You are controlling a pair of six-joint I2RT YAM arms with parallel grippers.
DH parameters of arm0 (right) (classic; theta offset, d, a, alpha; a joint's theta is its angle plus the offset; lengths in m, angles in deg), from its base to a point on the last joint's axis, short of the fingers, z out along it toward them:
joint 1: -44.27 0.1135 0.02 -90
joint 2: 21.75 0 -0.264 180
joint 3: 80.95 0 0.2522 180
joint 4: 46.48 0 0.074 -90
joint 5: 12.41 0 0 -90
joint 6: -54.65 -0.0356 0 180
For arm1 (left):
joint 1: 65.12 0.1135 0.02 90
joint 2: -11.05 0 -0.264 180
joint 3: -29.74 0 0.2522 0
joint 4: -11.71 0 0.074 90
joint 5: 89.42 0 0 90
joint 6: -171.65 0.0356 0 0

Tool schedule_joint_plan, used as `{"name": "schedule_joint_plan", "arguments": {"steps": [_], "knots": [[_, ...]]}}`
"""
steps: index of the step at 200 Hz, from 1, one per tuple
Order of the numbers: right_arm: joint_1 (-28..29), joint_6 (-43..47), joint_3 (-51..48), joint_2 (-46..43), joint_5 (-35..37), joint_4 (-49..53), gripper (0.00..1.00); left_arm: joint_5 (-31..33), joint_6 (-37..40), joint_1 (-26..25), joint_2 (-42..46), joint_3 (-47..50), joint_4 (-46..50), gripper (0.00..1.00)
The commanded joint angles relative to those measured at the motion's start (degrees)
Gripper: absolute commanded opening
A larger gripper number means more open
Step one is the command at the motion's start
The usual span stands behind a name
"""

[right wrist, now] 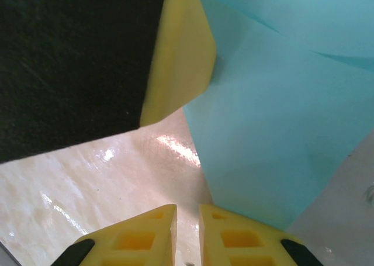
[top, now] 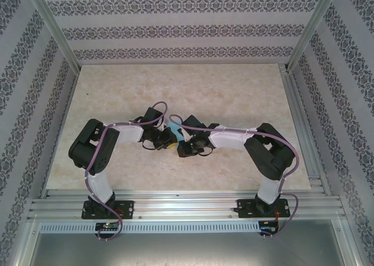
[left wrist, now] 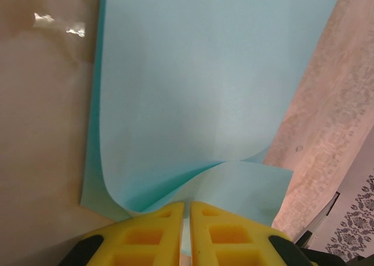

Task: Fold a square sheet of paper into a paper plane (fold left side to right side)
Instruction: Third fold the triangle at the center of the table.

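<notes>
Both arms bent inward, wrists meeting mid-desk. Left gripper (left wrist: 187, 234) pinched on paper edge. Right gripper (right wrist: 187, 234) nearly closed, holding nothing.

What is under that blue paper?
The marbled table lies under the square sheet of paper. The left pincer lifts its near edge; anything beneath the flat part is hidden.

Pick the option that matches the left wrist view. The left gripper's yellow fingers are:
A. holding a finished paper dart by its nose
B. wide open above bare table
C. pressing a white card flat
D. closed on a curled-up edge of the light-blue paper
D: the left gripper has its yellow fingers nearly together, pinching the lifted, curling near edge of the square sheet of paper, which otherwise lies on the table.
</notes>
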Motion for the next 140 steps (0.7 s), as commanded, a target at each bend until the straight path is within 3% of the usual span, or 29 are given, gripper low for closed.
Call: {"name": "schedule_joint_plan", "arguments": {"steps": [1, 140], "knots": [[-0.8, 0.0, -0.6, 0.9, -1.7, -2.9, 0.18, 5.3, 1.6, -1.3, -4.0, 1.0, 5.1, 0.12], [-1.0, -0.4, -2.0, 2.4, -2.4, -3.8, 0.18, 5.4, 1.9, -1.3, -4.1, 0.5, 5.7, 0.12]]}}
